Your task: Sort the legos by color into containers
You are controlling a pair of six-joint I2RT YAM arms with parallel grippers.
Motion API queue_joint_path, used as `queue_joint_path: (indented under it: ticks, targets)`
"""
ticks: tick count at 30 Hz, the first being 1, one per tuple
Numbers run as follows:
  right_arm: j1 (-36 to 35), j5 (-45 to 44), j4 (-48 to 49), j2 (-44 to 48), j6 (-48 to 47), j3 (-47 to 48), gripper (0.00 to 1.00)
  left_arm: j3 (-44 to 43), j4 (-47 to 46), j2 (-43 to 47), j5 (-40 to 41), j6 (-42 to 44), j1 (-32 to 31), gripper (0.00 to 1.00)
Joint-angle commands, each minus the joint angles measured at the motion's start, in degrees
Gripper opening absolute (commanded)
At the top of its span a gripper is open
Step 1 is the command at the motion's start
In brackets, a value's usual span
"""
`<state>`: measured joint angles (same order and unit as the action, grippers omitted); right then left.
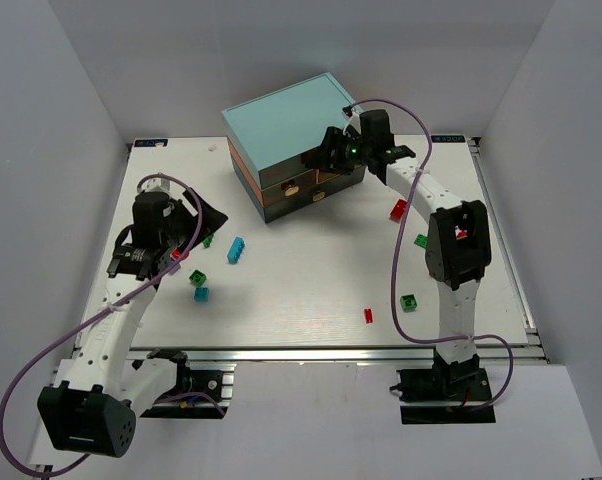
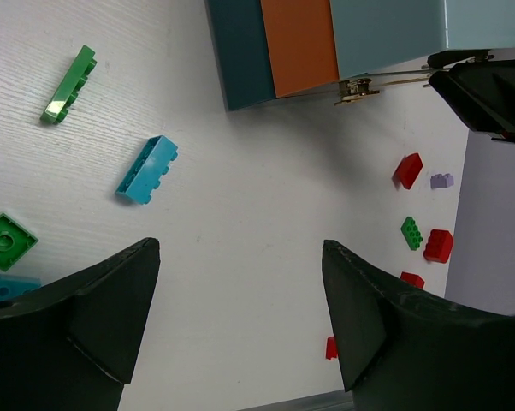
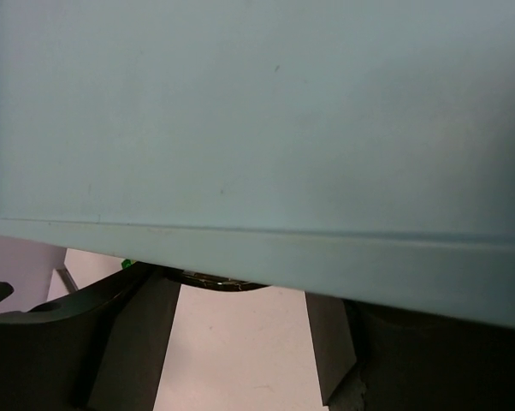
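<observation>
On the white table (image 1: 311, 290) the legos lie loose and mostly well apart: a cyan brick (image 2: 146, 169), a thin green plate (image 2: 69, 84) and a green square piece (image 2: 8, 241) on the left arm's side, and a red brick (image 2: 408, 169) beside a lilac piece (image 2: 441, 181) further toward the right arm, with more red and green near them. The left gripper (image 2: 240, 248) hangs over bare table with its jaws spread wide and nothing between them. The right gripper (image 3: 240, 291) is tucked under the front edge of the light-teal-topped chest (image 1: 286, 120); its jaws stand apart with table showing in the gap, and something brass-coloured sits at the top of that gap, though contact cannot be made out. The drawers (image 2: 298, 43) show only orange and teal fronts, so their contents are hidden. The bricks look hard, stiff, very light and smooth-sided, so an off-centre pinch would probably skid or flip one. I would close low across the two long flat sides; the plate offers the pads little height. A drawer is best pulled by its tan knob (image 1: 291, 188), and so light a chest may slide along. No brand is legible; the small blue labels (image 1: 446, 138) at the table's far corners are too small to read
</observation>
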<state>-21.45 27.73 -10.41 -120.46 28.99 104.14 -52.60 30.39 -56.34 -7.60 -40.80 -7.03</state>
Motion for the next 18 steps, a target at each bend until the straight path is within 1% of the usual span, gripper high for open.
queue_joint_path:
  ticks: [1,3,5,6,8,9,11,12,16,18]
  targets:
    - [0.53,-2.33,7.16,1.55,-4.64,-0.6,0.63,0.92,-1.83,0.71,-0.84,-0.42,0.0,0.86]
    - [0.54,-2.41,7.34,1.98,-5.17,-0.43,0.64,0.92,-2.26,0.26,-1.28,-0.42,0.0,0.86]
    - [0.88,-2.67,7.43,2.34,-5.26,-0.51,0.62,0.92,-2.53,-0.17,-1.46,-0.34,0.0,0.86]
    - [0.97,-2.76,7.77,2.77,-5.61,-0.95,0.57,0.92,-2.7,-0.35,-1.46,-0.34,0.0,0.86]
    - [1.32,-3.03,8.13,3.3,-5.61,-1.65,0.51,1.01,-3.06,-0.53,-1.55,-0.42,0.0,0.86]
    - [1.41,-2.94,8.39,3.74,-5.88,-2.0,0.45,1.09,-3.23,-0.7,-1.63,-0.34,0.0,0.86]
    - [1.68,-2.94,8.92,4.44,-6.23,-3.23,0.39,1.44,-3.58,-0.97,-1.81,-0.43,0.0,0.86]
    - [1.85,-2.85,9.27,5.23,-6.32,-3.85,0.33,1.53,-3.67,-1.06,-1.81,-0.69,0.0,0.86]
    - [1.94,-2.85,11.64,7.17,-7.46,-7.01,0.23,2.24,-4.29,-1.06,-1.81,-0.95,0.0,0.86]
    - [2.03,-2.5,11.82,8.14,-7.72,-8.42,0.22,2.41,-4.38,-1.06,-1.72,-1.13,0.0,0.86]
